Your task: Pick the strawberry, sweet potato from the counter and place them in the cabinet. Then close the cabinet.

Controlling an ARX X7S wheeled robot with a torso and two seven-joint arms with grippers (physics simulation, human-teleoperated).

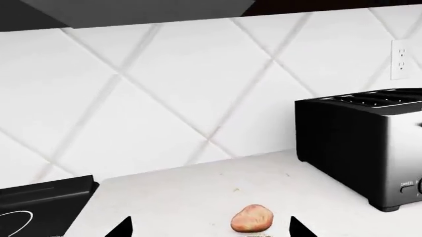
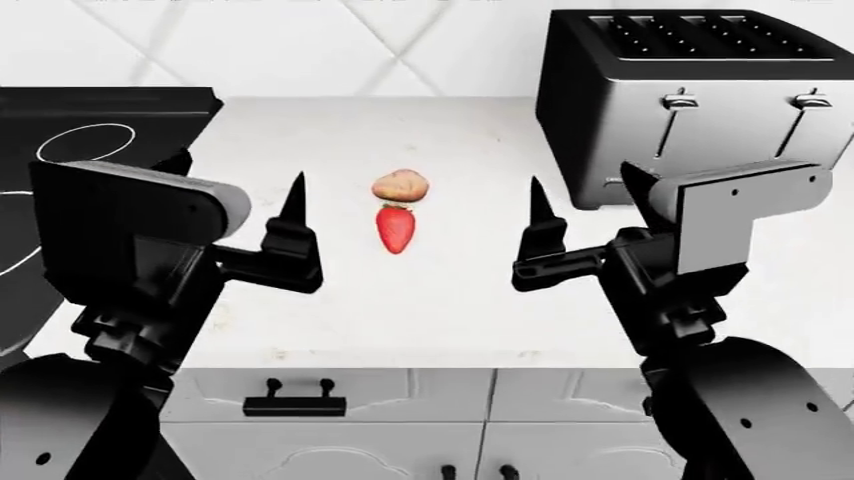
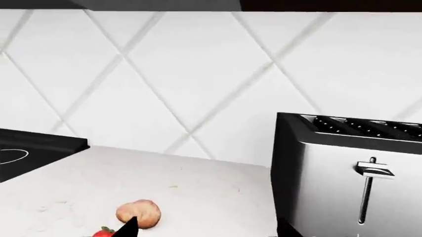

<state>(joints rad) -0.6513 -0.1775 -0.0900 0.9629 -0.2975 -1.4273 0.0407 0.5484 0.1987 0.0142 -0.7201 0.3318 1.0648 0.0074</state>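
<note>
Nothing done yet: strawberry (image 2: 395, 229) and sweet potato (image 2: 399, 185) sit touching mid-tabletop (image 2: 441, 300), left of the toaster (image 2: 694, 95). Left pincer (image 2: 240, 215) and right pincer (image 2: 581, 215) hover released, empty. All 2 placements and cabinet closing remain.

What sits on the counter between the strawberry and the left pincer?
Nothing: in the head view the counter is bare between the strawberry and the left pincer, which is open and holds nothing.
</note>
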